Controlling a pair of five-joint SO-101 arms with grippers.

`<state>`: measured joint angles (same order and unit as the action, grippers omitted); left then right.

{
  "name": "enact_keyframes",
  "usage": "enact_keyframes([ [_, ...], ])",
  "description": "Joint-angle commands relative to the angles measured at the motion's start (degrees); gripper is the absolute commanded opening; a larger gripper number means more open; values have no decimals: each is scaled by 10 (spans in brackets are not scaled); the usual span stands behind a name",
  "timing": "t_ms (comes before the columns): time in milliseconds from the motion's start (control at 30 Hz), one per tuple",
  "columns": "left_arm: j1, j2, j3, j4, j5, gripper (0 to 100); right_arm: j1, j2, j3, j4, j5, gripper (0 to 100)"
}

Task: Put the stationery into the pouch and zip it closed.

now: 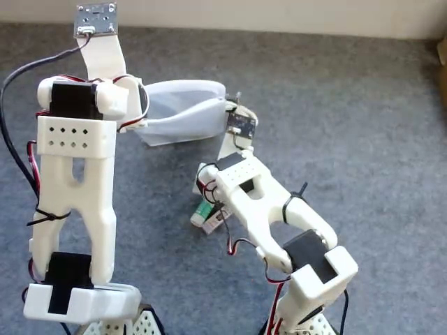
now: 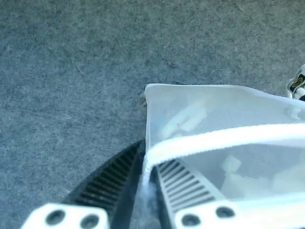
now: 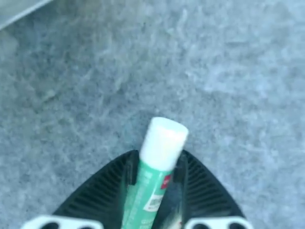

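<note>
The white mesh pouch [image 1: 187, 112] lies on the grey carpet at the back, between the two arms. My left gripper [image 2: 145, 160] is shut on the pouch's [image 2: 214, 119] end, pinching the mesh just under the white zipper band [image 2: 224, 137]. Pale shapes show through the mesh, too vague to name. A green glue stick [image 3: 157, 162] with a white cap points forward between the black fingers of my right gripper [image 3: 157, 156], which is shut on it. In the high view that glue stick [image 1: 203, 211] is low over the carpet, nearer the front than the pouch.
Grey carpet [image 1: 349, 105] covers the whole work surface, with open room to the right. The large white left arm [image 1: 77, 167] stands along the left side and the right arm [image 1: 279, 223] runs from the front centre.
</note>
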<state>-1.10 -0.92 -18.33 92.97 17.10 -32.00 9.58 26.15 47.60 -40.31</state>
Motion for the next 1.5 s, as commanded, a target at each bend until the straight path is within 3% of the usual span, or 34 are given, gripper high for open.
enact_keyframes([
  [0, -21, 15, 13, -3, 3, 8, 14, 9, -9, -4, 1, 20],
  [233, -21, 15, 13, -3, 3, 8, 14, -6, -10, 21, 2, 17],
  [800, -21, 15, 13, -3, 3, 8, 14, -237, 81, 43, 4, 15],
  [1133, -21, 15, 13, -3, 3, 8, 14, -320, 123, 42, 155, 15],
  [1467, -21, 10, 37, -21, 3, 8, 14, -407, 172, 41, 210, 15],
])
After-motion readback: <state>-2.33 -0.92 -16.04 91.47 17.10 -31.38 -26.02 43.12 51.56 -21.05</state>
